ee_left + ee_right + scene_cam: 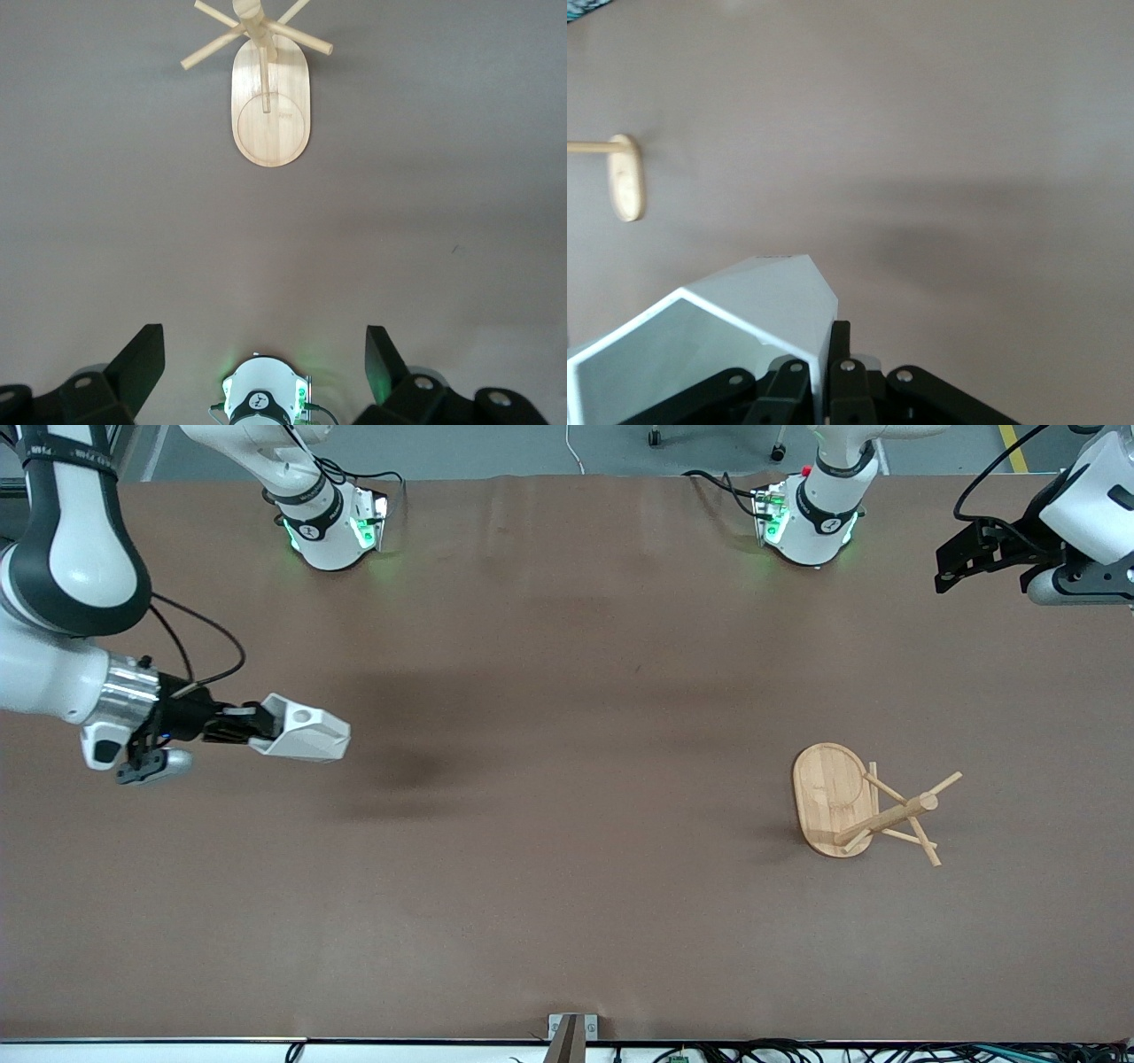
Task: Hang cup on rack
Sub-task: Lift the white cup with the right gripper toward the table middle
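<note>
The small white faceted cup (306,733) hangs on its side above the table at the right arm's end. Its pierced handle tab faces up. My right gripper (259,728) is shut on it. In the right wrist view the fingers (843,341) pinch the wall of the cup (744,310) at its rim, one inside and one outside. The bamboo rack (833,797) stands on its oval base toward the left arm's end, its post and pegs (921,804) free. My left gripper (955,565) waits open, high over the table's corner by its own base, well away from the rack (270,106).
The two arm bases (332,531) (811,522) stand along the table's edge farthest from the front camera. A small metal bracket (571,1032) sits at the edge nearest the camera. Bare brown tabletop (567,779) lies between cup and rack.
</note>
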